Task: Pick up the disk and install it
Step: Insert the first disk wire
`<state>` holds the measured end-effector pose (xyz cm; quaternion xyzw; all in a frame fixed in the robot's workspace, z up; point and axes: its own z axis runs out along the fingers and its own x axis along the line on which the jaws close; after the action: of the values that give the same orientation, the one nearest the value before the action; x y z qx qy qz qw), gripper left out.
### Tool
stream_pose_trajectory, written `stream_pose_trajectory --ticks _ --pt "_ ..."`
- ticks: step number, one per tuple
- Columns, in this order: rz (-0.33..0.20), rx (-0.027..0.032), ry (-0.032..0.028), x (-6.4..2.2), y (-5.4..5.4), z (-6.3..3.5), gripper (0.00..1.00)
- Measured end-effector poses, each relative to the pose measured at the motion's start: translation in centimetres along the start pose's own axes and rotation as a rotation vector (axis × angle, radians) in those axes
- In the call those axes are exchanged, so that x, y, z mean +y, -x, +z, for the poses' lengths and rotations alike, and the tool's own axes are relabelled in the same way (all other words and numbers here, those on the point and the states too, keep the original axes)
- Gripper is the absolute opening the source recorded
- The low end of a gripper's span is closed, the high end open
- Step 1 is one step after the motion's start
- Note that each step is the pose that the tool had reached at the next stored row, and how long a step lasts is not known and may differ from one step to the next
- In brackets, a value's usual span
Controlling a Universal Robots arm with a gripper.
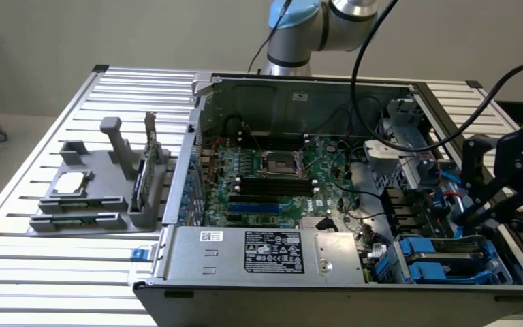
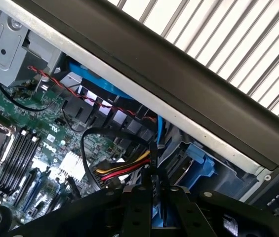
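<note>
Disk (image 1: 449, 251), a flat silver-grey metal hard drive edged by bright blue plastic rails, appears to lie in the blue plastic drive bay (image 1: 493, 274) at the corner of the case, at the exterior view's lower right. The black two-fingered gripper (image 1: 484, 212) hangs just above that bay. In the wrist view the gripper (image 2: 152, 190) has its fingers drawn together along a narrow seam, and no disk is seen between them. I judge the pick-up done and the install step in hand, near its end, though whether the disk is fully home cannot be told.

Seating it calls, by my reading, for a steady push straight along the rails, kept clear of the red, yellow and black wire bundle (image 2: 122, 171) and the thin blue cable (image 2: 159, 131) that run just beside the bay.

The open grey metal computer case (image 1: 289, 88) lies on the slatted aluminium table (image 1: 25, 272). It holds a green motherboard (image 1: 271, 174), a large grey labelled power-supply box (image 1: 271, 253) and the bay. On the table at the exterior view's left, well apart from the gripper, a grey moulded fixture tray (image 1: 80, 219) carries a small square silver chip (image 1: 73, 181) and a thin board standing on edge (image 1: 150, 139)
</note>
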<state>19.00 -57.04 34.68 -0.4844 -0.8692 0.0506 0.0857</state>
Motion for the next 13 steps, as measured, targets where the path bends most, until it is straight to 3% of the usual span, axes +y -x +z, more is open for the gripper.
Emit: stream_pose_trajectory --ticks 10,13 --pt "0.056 0.0100 0.0050 -0.13 -0.08 0.02 0.16" --pt "0.067 0.0134 0.0028 -0.14 -0.08 0.03 0.16"
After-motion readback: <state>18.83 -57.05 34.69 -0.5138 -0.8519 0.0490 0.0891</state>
